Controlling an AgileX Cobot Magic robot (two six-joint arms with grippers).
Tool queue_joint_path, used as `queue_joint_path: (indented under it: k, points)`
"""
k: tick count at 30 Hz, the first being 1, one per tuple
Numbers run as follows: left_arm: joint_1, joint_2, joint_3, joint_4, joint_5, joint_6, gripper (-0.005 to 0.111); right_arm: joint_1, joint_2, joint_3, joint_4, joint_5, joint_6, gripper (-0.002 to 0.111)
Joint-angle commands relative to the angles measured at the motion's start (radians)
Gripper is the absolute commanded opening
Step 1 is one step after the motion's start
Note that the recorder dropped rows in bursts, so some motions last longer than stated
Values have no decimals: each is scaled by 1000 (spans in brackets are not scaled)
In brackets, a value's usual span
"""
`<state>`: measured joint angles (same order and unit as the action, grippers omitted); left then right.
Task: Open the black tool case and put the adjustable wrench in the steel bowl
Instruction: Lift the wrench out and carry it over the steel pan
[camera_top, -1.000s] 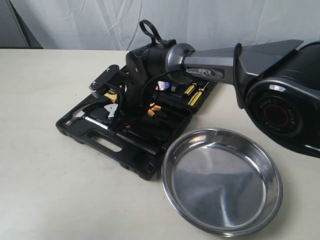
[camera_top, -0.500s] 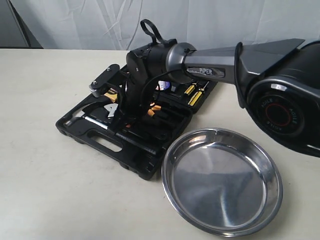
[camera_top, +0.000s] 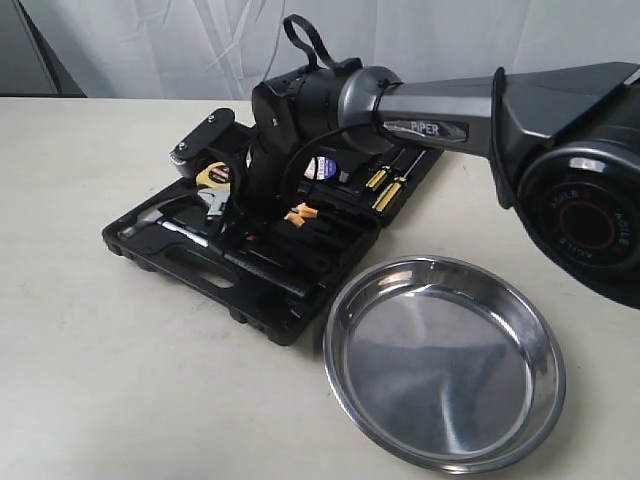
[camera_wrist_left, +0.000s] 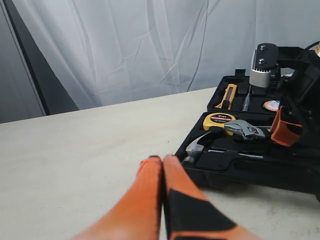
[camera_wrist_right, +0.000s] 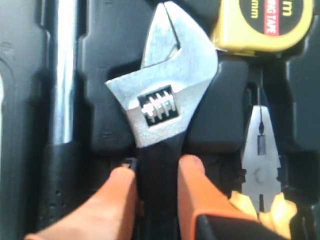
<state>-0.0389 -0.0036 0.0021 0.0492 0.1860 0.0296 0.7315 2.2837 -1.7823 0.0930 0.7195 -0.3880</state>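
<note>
Only the exterior view shows the steel bowl, which stands bare on the desk just beside the near right corner of the open black tool case. The same view shows the right arm stretched across from the right and bent down at the wrist over the middle of the case. The grasp itself is made plain only in the right wrist view. There the right fingers are pressed against both sides of the black handle of the adjustable wrench, just below its silver head, so that the wrench is clamped between them. The wrench is seen over the case's moulded tray, between the hammer and the pliers, with its head just beside the yellow tape measure. Whether it is clear of its slot cannot be told. In the left wrist view the left fingers are pressed together with nothing between them. They are held up over bare desk, well apart from the case, and pointed toward it.
</note>
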Motion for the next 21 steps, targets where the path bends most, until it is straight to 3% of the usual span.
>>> queue_joint_path:
  k: [1, 4, 14, 21]
  points:
    - [-4, 4, -2, -3, -5, 0, 0, 2, -46, -9, 25, -48, -8, -1]
    - [-4, 4, -2, -3, -5, 0, 0, 10, -48, -9, -63, -32, 1, -1]
    - [-4, 4, -2, -3, -5, 0, 0, 10, -181, 5, -63, 98, 151, -1]
    - [-4, 4, -2, -3, -5, 0, 0, 10, -374, 244, -69, 66, 194, -1]
